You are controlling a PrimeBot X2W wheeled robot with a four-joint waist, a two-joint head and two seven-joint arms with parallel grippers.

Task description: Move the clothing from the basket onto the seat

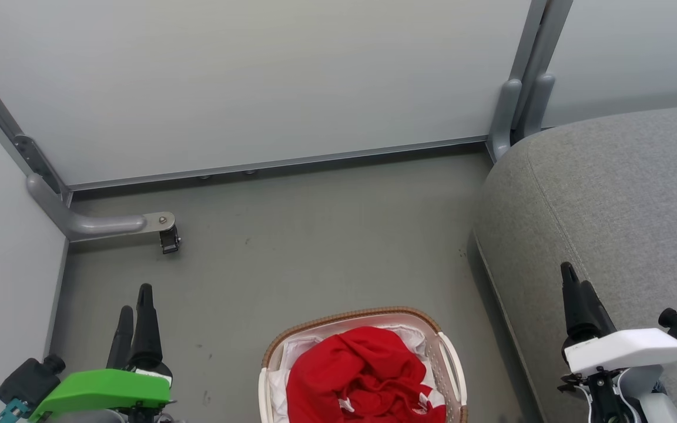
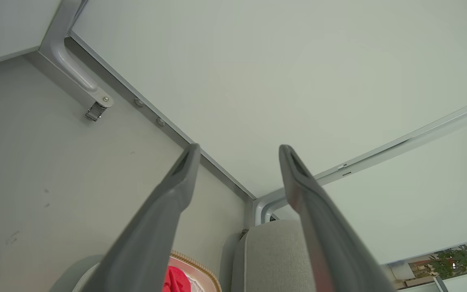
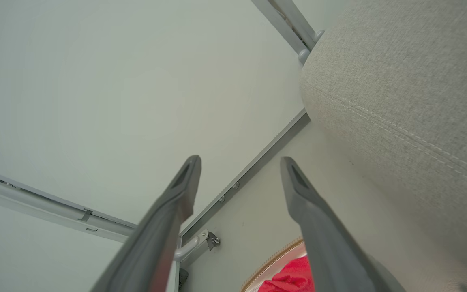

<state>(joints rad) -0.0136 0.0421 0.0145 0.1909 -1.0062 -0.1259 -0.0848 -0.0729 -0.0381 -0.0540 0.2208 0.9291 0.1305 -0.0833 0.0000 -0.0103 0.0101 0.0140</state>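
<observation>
The clothing [image 1: 362,376], bright red fabric with white marks, lies bunched in the basket [image 1: 450,358] at the bottom centre of the head view, on its white liner. The basket stands on the floor beside the grey seat [image 1: 620,200], which fills the right side. My left gripper [image 1: 134,305] hangs open at the lower left, left of the basket, its fingers apart in the left wrist view [image 2: 237,152]. My right gripper [image 1: 573,279] is over the seat's front part at the lower right, open in its wrist view [image 3: 239,162]. A red edge of clothing [image 3: 288,278] shows below.
Pale partition walls [image 1: 256,82] close off the back and left. A grey metal foot with a caster [image 1: 168,238] juts onto the floor at the left. Another grey post [image 1: 518,106] stands at the seat's back corner. Bare grey floor [image 1: 315,247] lies beyond the basket.
</observation>
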